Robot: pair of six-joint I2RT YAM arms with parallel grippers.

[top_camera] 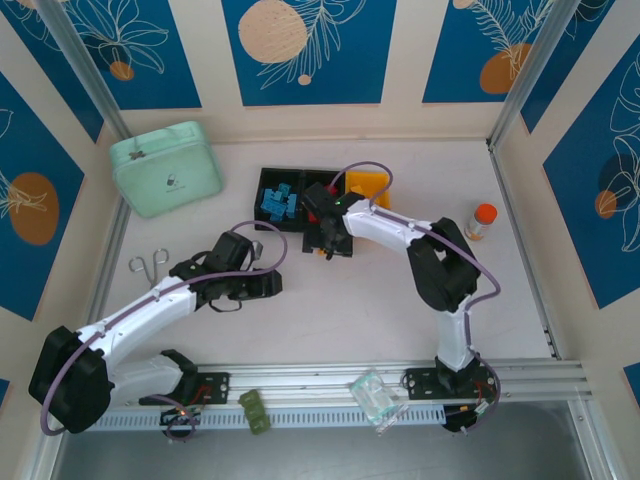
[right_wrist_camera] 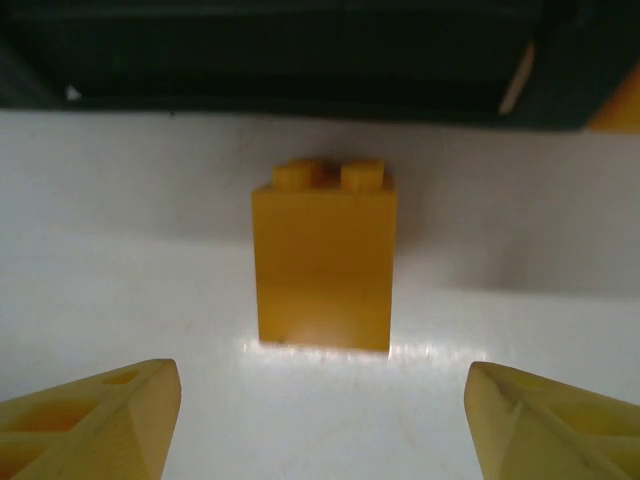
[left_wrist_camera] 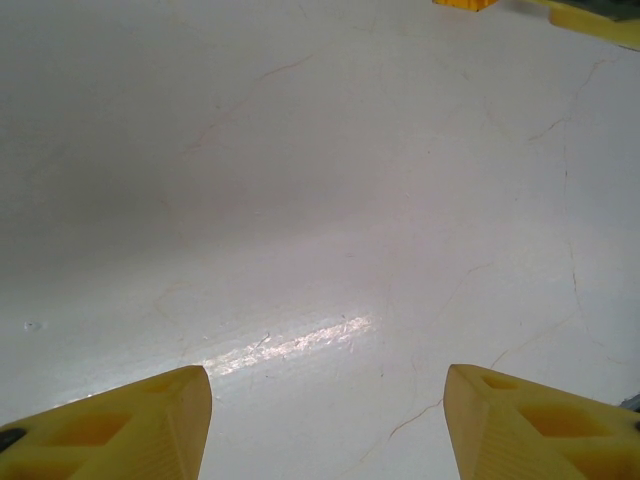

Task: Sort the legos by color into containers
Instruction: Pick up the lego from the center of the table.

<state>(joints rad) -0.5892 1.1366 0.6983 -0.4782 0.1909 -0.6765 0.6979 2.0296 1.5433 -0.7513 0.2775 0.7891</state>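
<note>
Pinch the small yellow-orange lego brick, likely hard, light and a bit slippery, by its two flat sides, standing upright on the white tabletop near the black bin, just ahead of the right gripper's spread, empty jaws.

An upright yellow-orange lego stands before the spread pincer.

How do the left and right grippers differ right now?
The right gripper faces a yellow-orange lego standing upright just ahead of its fingers; the left gripper faces bare table. The right sits close to a black bin; the left is out mid-table. Both are open, holding nothing.
</note>
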